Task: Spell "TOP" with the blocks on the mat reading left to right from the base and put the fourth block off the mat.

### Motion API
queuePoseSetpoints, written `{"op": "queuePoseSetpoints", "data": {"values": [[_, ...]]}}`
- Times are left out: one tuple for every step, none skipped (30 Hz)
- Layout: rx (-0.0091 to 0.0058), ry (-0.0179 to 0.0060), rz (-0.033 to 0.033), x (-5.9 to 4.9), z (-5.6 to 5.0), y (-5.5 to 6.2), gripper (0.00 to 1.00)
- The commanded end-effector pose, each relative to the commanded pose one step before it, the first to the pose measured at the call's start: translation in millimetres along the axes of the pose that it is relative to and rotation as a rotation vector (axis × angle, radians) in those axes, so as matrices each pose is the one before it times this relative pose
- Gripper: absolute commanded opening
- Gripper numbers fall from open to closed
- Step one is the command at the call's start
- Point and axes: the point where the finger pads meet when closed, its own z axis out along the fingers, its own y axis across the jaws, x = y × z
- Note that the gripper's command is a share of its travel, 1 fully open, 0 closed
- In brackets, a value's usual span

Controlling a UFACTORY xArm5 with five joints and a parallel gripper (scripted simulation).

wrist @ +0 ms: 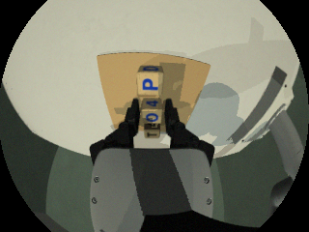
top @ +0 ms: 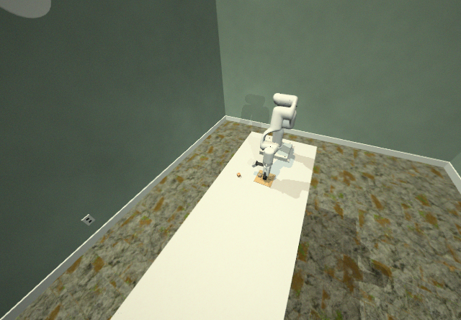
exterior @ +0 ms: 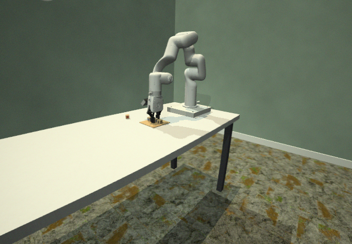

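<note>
My gripper [top: 264,177] [exterior: 153,120] [wrist: 152,105] is partly open and low over the mat. Its fingers stand on either side of the middle block, marked O [wrist: 152,117], with slim gaps beside it. The P block [wrist: 150,84] [top: 259,175] [exterior: 148,118] and the T block [wrist: 153,133] [exterior: 160,121] flank it in a nearly straight row. The blue and dark letters appear sideways in the wrist view. The orange-tan mat [top: 262,183] [exterior: 153,126] [wrist: 111,68] lies flat under them. The fingers partly hide the row in the top and exterior views. The fourth block [top: 238,174] [exterior: 127,116] lies off the mat.
The white table [top: 238,234] [exterior: 71,150] carries everything. The robot's base plate [top: 283,156] [exterior: 187,112] stands behind the mat. The arm's shadow falls across the mat and table. The wrist camera juts out beside the gripper.
</note>
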Motion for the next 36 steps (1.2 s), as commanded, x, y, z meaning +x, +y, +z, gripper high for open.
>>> {"op": "queuePoseSetpoints", "data": {"values": [[0.00337, -0.00003, 0.00003, 0.0, -1.04, -1.32, 0.42], [0.0, 0.0, 0.0, 0.0, 0.0, 0.0, 0.42], [0.0, 0.0, 0.0, 0.0, -0.03, 0.0, 0.42], [0.0, 0.0, 0.0, -0.01, -0.2, 0.0, 0.42], [0.00001, 0.0, 0.0, -0.03, -0.51, 0.0, 0.42], [0.0, 0.0, 0.0, 0.0, 0.0, 0.0, 0.42], [0.0, 0.0, 0.0, 0.0, 0.0, 0.0, 0.42], [0.00001, 0.0, 0.0, -0.06, -0.93, -0.01, 0.42], [0.00002, 0.0, 0.0, -0.09, -1.42, 0.0, 0.42], [0.00003, -0.00001, 0.0, -0.12, -1.96, 0.0, 0.42], [0.00004, -0.00001, 0.0, -0.15, -2.51, 0.02, 0.42], [0.00004, 0.0, 0.0, -0.09, -3.09, 0.02, 0.42], [0.00001, 0.0, 0.0, 0.1, -3.68, -0.02, 0.42], [0.00001, 0.0, 0.0, 0.11, -4.18, 0.03, 0.42], [0.0, 0.00001, 0.0, 0.13, -4.71, -0.02, 0.42], [-0.00001, 0.00001, 0.0, 0.15, -5.11, 0.02, 0.42], [-0.00001, 0.00001, 0.0, 0.16, -5.39, -0.02, 0.42], [-0.00001, 0.00001, 0.0, 0.16, -5.58, 0.03, 0.42], [-0.00001, 0.00001, 0.0, 0.16, -5.63, -0.04, 0.42], [-0.00001, 0.00001, 0.0, 0.16, -5.62, 0.02, 0.42], [-0.00001, 0.00001, 0.0, 0.16, -5.48, -0.02, 0.42], [-0.00001, 0.00001, 0.0, 0.15, -5.28, 0.01, 0.42], [0.0, 0.0, 0.0, 0.0, 0.0, 0.0, 0.42], [0.0, 0.0, 0.0, 0.0, 0.0, 0.0, 0.42], [-0.00001, 0.00001, 0.0, 0.15, -4.97, -0.01, 0.42], [-0.00001, 0.00001, 0.0, 0.13, -4.6, 0.01, 0.42], [-0.00001, 0.00001, 0.0, 0.12, -4.14, -0.02, 0.42], [0.0, 0.0, 0.0, 0.11, -3.65, 0.02, 0.42], [0.0, 0.0, 0.0, 0.09, -3.1, -0.02, 0.42], [0.0, 0.0, 0.0, 0.07, -2.54, -0.01, 0.42], [0.0, 0.0, 0.0, 0.06, -1.98, 0.0, 0.42], [0.0, 0.0, 0.0, 0.04, -1.44, 0.01, 0.42], [0.0, 0.0, 0.0, 0.03, -0.94, 0.01, 0.42], [0.0, 0.0, 0.0, 0.02, -0.52, 0.01, 0.42], [0.0, 0.0, 0.0, 0.01, -0.21, 0.0, 0.42], [0.0, 0.0, 0.0, 0.0, -0.03, 0.0, 0.42]]}}
